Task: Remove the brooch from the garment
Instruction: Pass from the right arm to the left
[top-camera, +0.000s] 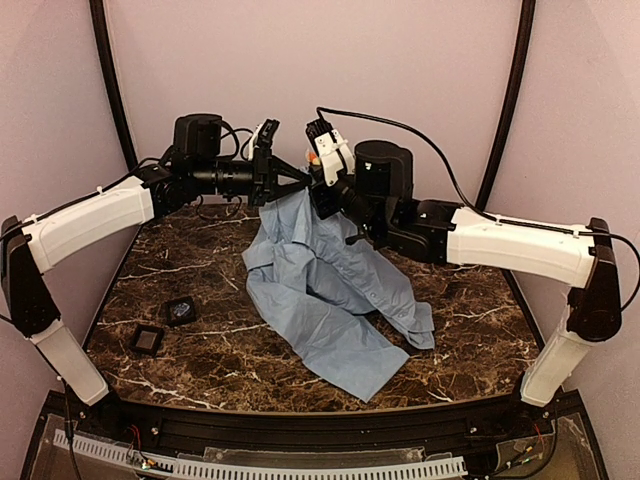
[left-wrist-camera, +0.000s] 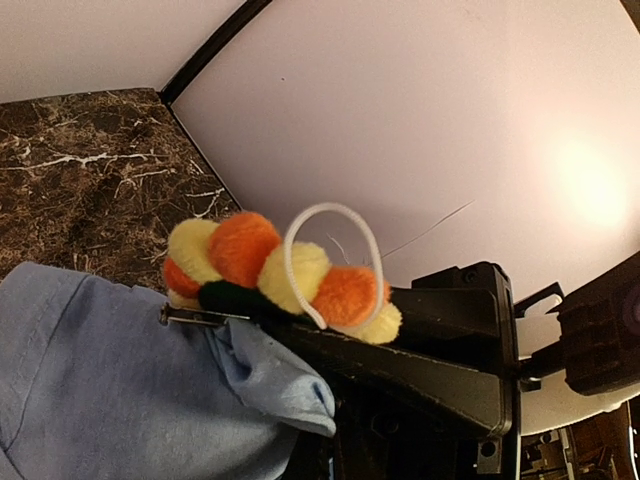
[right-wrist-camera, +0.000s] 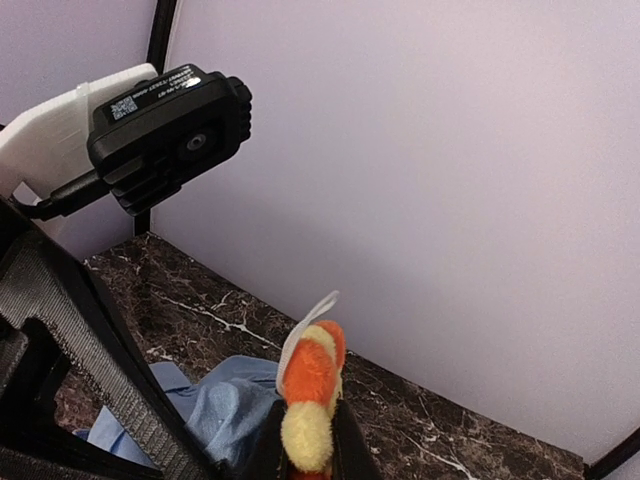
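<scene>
Scene: top view, 2 robot arms reach in from L and R and meet high over a dark brown marble-pattern table (top-camera: 480, 340), at abt 12 o'clock of its top.
Garment: large light-blue thin-fabric button-up shirt, the garment (top-camera: 320, 290), hangs from that meeting point. Lower part lies crumpled on table, trailing twd 5 o'clock. Held up prob. so the pinned patch is off the table and reachable from both sides.
Brooch: small flower-shaped fuzzy pin with orange and yellow petals and a dark green centre, the brooch (left-wrist-camera: 243, 248). It sits at the garment's raised top edge.
Pin: thin silver metal pin (left-wrist-camera: 195, 318), at brooch's 7 o'clock in L wrist view, lies against the cloth edge. Looks hooked in the fabric, so brooch not yet free.
Loop: thin white cord loop (left-wrist-camera: 330, 207) arches over the petals.
Right gripper (right-wrist-camera: 308, 448): black fingers clamped on the brooch, one each side of the petals.
Left gripper (top-camera: 300, 184): fully closed. Seems to pinch garment just beside the brooch, at brooch's 9 o'clock in top view, likely to anchor the cloth.
Pads: 2 small black square pads (top-camera: 180, 311), at table's 8 o'clock, well apart from garment.
Next: prob. pull the grippers apart so the pin slides out.
Risk: thin cloth may snag or tear.
</scene>
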